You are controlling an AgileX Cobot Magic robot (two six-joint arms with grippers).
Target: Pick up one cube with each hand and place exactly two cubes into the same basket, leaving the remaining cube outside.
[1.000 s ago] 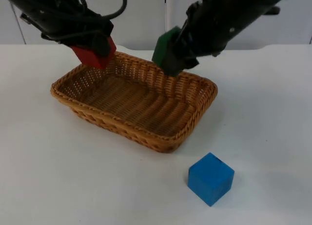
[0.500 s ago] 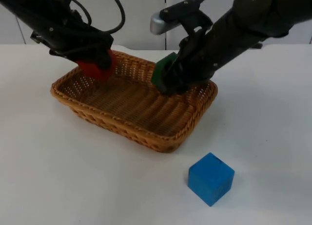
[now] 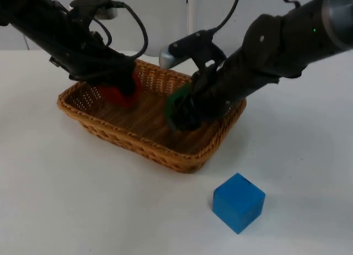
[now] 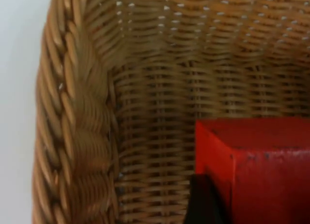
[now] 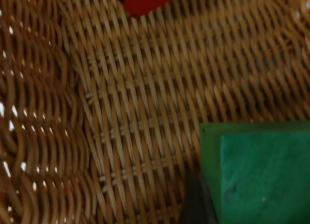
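White tabletop [image 3: 66,200] seen smooth, matte. Oblong wicker basket [image 3: 113,131] of woven brown cane, braided rim, was set at centre. Blue cube [image 3: 238,202], smooth-faced, was left outside on tabletop, near basket's front corner. Left gripper [image 3: 124,89] was reached down inside basket's far left end, clamped on red cube [image 4: 256,166]. Right gripper [image 3: 179,109] was lowered mid-basket, clamped on green cube [image 5: 261,173]. Weave detail, cube edges were shown by wrist views.

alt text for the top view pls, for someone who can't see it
Two black robot arms reach into a wicker basket on a white table: the left gripper holds a red cube, the right gripper a green cube. A blue cube sits outside.
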